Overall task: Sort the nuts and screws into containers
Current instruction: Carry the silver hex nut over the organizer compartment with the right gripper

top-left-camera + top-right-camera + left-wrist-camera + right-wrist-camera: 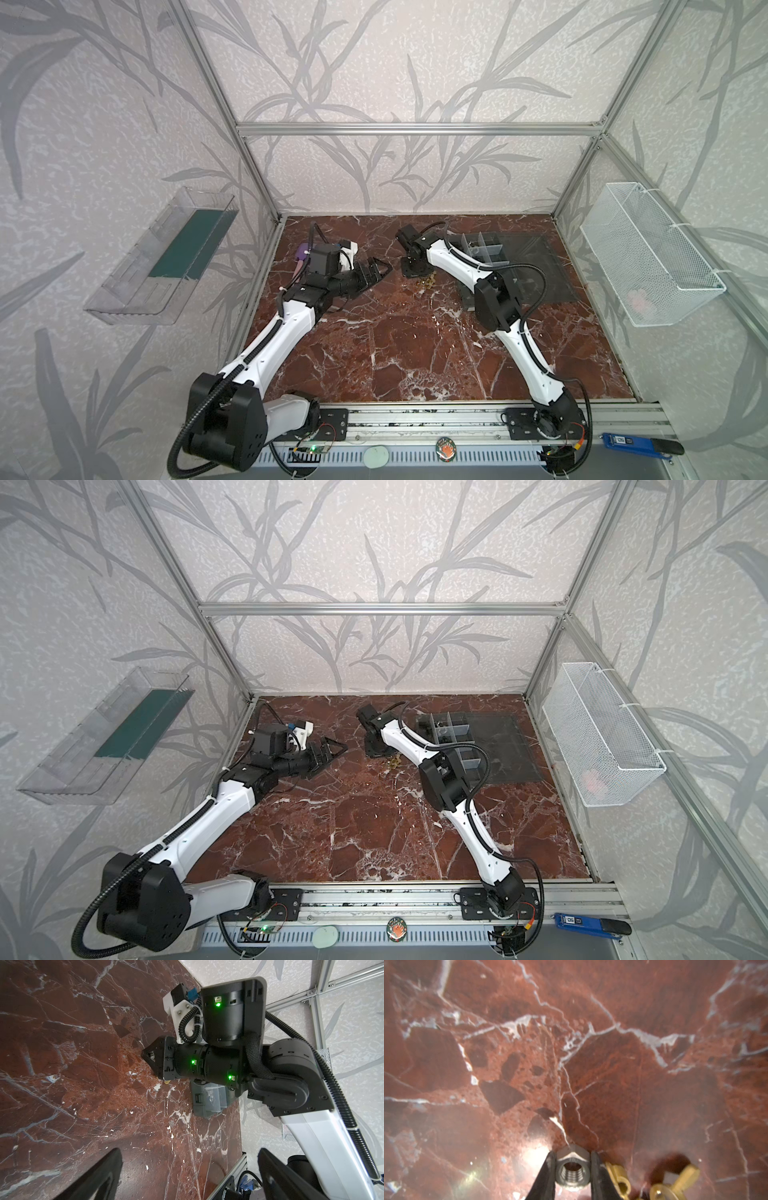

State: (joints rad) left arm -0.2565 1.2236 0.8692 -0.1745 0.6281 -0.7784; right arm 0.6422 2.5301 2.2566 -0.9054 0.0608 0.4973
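A: State of right gripper (572,1160)?
B: Clamped on a silver nut (572,1173), one finger on each opposite flat, hole facing the wrist camera. It's down at the table (633,1084). Can't tell if the nut is off the marble.
A: Anything close?
B: Brass pieces (619,1176) in a loose heap, right beside one finger, touching or nearly.
A: How to do this step well?
B: I'd lift straight up, slowly, with no sideways drag, or that finger sweeps the brass. The grip looks square, but smooth metal could slip on a fast swing.
A: And left gripper (380,270)?
B: Fingers spread wide, empty, held above the table, well apart from the heap.
A: Containers?
B: Box (453,729) near the heap, to its right in both top views, with the lid (511,746) lying open flat beyond it. The right arm hides part of it. Dividers make several compartments. There are dark specks in some, too small to call screws or nuts.
A: The drop?
B: Release low inside one compartment. Dropped from higher, the nut may bounce over a divider.
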